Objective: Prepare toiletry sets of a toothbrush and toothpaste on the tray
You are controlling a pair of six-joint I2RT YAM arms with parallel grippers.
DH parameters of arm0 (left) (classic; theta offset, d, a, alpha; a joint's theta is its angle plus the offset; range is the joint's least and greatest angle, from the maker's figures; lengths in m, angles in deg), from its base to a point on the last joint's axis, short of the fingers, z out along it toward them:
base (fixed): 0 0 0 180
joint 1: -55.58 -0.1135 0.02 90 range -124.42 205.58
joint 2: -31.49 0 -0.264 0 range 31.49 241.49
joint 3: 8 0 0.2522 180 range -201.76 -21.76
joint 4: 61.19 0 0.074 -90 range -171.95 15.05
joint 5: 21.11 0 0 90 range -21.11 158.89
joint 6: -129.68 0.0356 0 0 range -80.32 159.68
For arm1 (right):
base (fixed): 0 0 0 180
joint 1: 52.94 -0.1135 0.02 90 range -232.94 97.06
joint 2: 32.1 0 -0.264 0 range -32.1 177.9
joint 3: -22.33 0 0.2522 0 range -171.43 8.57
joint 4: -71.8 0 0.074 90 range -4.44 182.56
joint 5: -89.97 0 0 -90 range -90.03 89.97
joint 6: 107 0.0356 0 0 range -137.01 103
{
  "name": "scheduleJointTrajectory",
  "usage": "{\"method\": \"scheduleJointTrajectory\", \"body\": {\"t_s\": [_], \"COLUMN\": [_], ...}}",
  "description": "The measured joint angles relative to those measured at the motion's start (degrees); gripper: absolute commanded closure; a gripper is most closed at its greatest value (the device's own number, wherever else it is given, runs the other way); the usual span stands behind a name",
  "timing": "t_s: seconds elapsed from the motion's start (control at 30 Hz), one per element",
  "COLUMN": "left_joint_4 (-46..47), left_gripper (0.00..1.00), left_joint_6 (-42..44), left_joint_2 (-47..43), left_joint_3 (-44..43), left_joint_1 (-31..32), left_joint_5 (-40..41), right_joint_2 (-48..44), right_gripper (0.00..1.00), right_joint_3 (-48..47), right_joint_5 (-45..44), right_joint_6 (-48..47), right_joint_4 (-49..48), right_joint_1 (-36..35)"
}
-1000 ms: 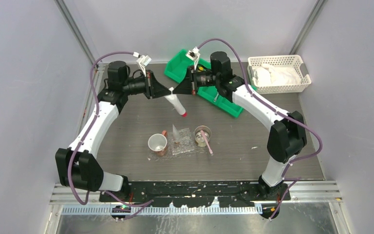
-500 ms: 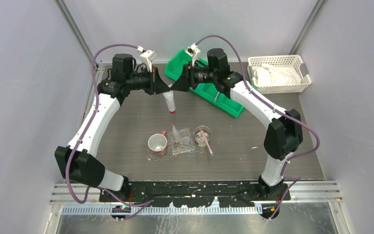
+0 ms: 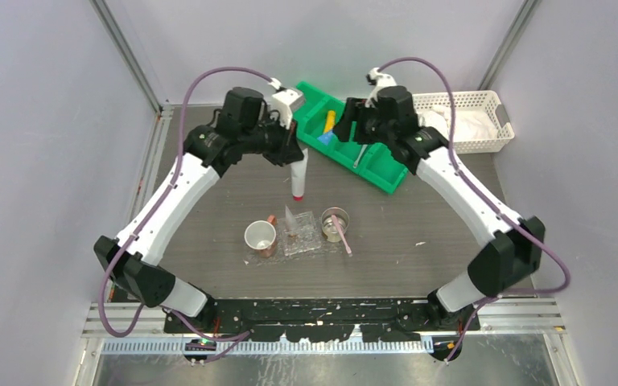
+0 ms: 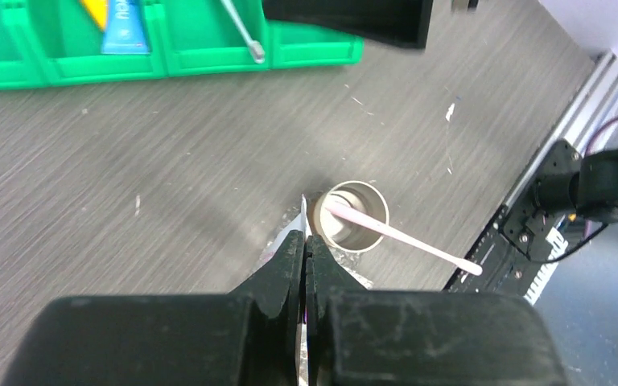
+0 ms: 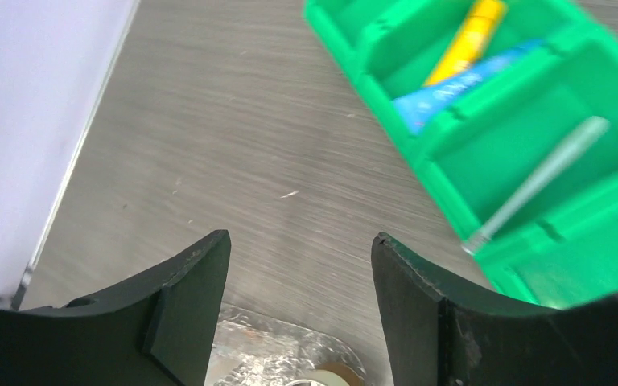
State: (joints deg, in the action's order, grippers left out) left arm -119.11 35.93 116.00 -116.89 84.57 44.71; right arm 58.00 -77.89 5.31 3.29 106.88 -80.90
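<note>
- The left gripper is pinched tight on the flat end of the white toothpaste tube
- That tube hangs red cap down above the table, between the green bin and the tray
- The right gripper hangs up by the bin, fingers spread wide with nothing between them
- At the crinkly tray's right edge a steel cup holds the pink toothbrush, which leans out over the rim
- In the bin lie a yellow tube and a blue tube, with the grey toothbrush in the next compartment
</note>
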Motion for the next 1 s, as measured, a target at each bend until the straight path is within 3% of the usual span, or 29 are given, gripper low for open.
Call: {"method": "scheduleJointTrajectory", "body": {"t_s": [0.17,0.37,0.7,1.0], "left_joint_4": [-0.2,2.3,10.1,16.1], "left_gripper": [0.99,0.99,0.99,0.99], "left_joint_6": [0.2,-0.1,-0.5,-0.7], "left_joint_2": [0.0,-1.7,-8.4,-12.3], "left_joint_3": [0.1,4.5,19.0,24.5], "left_joint_1": [7.9,13.4,15.3,15.3], "left_joint_5": [4.9,9.1,13.4,15.0], "right_joint_2": [-9.9,-16.6,-19.5,-18.6], "right_gripper": [0.29,0.28,0.27,0.26], "right_joint_3": [5.6,9.8,14.9,16.3], "right_joint_5": [-5.9,-6.6,-4.6,-1.9], "right_joint_6": [2.3,3.5,4.2,5.5], "right_joint_4": [2.7,5.1,6.6,6.1], "right_joint_1": [3.0,3.3,3.3,3.3]}}
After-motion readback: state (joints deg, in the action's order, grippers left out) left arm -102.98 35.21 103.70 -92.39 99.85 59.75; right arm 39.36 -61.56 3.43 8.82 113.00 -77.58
